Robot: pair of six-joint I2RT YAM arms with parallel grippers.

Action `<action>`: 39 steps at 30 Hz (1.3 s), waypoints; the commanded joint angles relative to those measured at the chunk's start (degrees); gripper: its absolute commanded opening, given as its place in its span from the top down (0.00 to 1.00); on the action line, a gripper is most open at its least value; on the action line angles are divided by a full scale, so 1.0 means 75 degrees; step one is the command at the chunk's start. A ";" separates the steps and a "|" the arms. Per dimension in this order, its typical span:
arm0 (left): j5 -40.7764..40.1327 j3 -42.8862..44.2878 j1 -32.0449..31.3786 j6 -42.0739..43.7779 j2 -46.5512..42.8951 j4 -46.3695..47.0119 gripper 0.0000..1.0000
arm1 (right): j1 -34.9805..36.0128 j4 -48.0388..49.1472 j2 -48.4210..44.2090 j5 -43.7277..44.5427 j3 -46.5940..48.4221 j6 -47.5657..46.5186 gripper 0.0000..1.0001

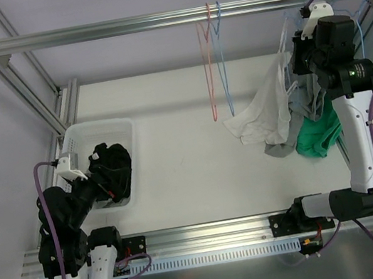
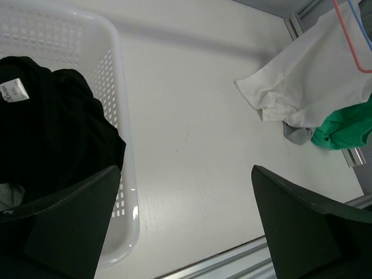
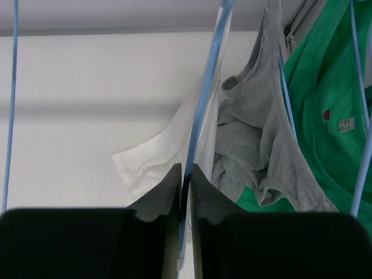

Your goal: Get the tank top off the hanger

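Presently, right tool [image 3: 186,174]: jaws nearly closed, pinching the blue hanger [image 3: 202,110] wire.
Tank top [image 1: 265,115]: white, hung at the rail's right end, lower part draped on the counter [image 1: 167,114], beside grey garment [image 3: 256,133] and green garment [image 3: 325,87].
Left tool [image 2: 185,174]: jaws wide apart, holding nothing, over basket [image 2: 127,174].

Even, bright light — soft shadows

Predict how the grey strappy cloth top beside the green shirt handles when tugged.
Probably floppy: the grey cloth top droops in bunched folds. Likely light, since a narrow strap seems to hold it up. Tugging may drag the green shirt and white cloth garment hanging right beside it.
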 commanded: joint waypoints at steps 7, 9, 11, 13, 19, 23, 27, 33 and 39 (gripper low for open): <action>-0.0134 -0.0066 -0.0559 0.0007 -0.0104 0.0162 0.01 | -0.0034 0.1399 -0.0291 -0.1111 -0.0231 0.0301 1.00; -0.0181 -0.0066 -0.0583 -0.0005 -0.0151 0.0162 0.01 | -0.0035 0.2157 -0.0490 -0.1334 -0.0605 0.0429 1.00; -0.0170 -0.0066 -0.0595 -0.0005 -0.0105 0.0150 0.01 | -0.0023 0.2664 -0.0841 -0.1475 -0.0898 0.0535 1.00; -0.0170 -0.0066 -0.0595 0.0007 -0.0058 0.0162 0.01 | -0.0034 0.3146 -0.1087 -0.1615 -0.1145 0.0652 1.00; -0.0146 -0.0066 -0.0606 0.0018 0.0013 0.0150 0.01 | -0.0034 0.3440 -0.1521 -0.1944 -0.1520 0.0781 1.00; -0.0088 -0.0042 -0.0595 0.0053 0.0036 0.0173 0.01 | -0.0023 0.3569 -0.2001 -0.2038 -0.1895 0.0758 1.00; -0.0029 -0.0042 -0.0595 0.0089 0.0106 0.0173 0.01 | -0.0023 0.3686 -0.1980 -0.1921 -0.1978 0.0629 1.00; 0.0041 0.0004 -0.0595 0.0136 0.0141 0.0162 0.01 | -0.0035 0.3336 -0.2433 -0.2132 -0.2106 0.0664 1.00; 0.0813 0.0274 -0.0595 0.0358 0.0609 0.0278 0.01 | -0.0035 0.2235 -0.3910 -0.1956 -0.3007 0.0687 1.00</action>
